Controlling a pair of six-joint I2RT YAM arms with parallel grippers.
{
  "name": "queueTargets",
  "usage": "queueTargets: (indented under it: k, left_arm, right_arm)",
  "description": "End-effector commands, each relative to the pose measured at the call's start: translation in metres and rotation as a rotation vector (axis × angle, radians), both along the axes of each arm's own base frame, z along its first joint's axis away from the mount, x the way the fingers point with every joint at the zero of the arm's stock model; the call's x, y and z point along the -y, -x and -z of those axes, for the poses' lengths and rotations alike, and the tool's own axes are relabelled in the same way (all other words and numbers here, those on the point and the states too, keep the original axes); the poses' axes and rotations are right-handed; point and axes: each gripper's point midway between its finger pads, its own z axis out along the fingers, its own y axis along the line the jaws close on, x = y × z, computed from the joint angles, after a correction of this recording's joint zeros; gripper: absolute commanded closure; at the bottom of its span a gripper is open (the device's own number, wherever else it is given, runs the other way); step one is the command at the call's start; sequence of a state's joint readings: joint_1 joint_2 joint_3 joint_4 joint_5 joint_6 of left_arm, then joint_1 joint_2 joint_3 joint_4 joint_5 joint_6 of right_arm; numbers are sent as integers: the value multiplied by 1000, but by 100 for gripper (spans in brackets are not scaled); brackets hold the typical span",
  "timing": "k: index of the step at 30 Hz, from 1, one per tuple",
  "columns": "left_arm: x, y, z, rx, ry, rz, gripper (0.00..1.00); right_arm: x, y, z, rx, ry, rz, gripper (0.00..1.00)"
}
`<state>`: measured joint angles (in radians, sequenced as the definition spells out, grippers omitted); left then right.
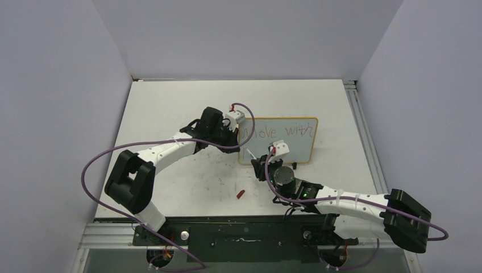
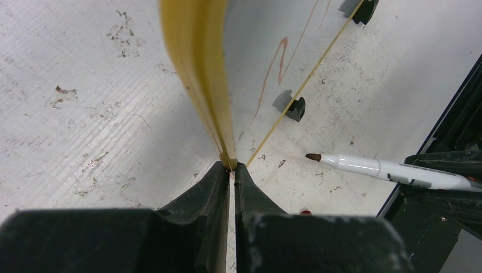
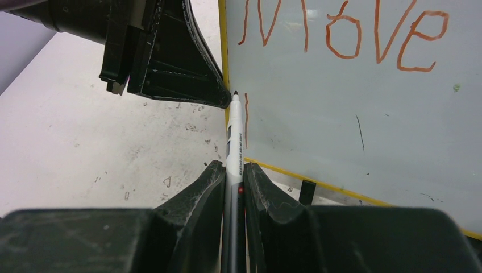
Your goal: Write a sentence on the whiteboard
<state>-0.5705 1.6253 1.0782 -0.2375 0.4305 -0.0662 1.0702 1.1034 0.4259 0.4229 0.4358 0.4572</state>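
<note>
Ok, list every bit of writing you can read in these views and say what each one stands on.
"Move": reddish-brown handwriting on the top line of the whiteboard.
"with": same line, to the right of it, seen only in the top view.
Short vertical stroke under the "M": no letter to read yet.
Dark print on the marker barrel: too small to read.

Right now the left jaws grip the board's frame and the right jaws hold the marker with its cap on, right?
Not quite. The marker is uncapped: the right wrist view shows its bare tip by the board, under "Move". The rest holds: left jaws grip the frame, right jaws hold the marker.
</note>
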Motion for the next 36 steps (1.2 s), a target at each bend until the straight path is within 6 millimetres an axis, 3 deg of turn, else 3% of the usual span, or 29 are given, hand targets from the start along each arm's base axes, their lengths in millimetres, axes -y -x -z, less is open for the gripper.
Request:
queueTargets:
  k: [1,22,36]
  left_arm:
    - [6,-15,-32,74,54,-1,100]
    - [7,-14,-33,74,58,3,100]
    - [7,-14,-33,72,60,5,100]
  right_arm:
    - [-7,-9,-25,42,-53,6,95]
    - [-18,-22,-17,40,-28,-5,95]
    - [-11,-37,-8,22,-6,49,95]
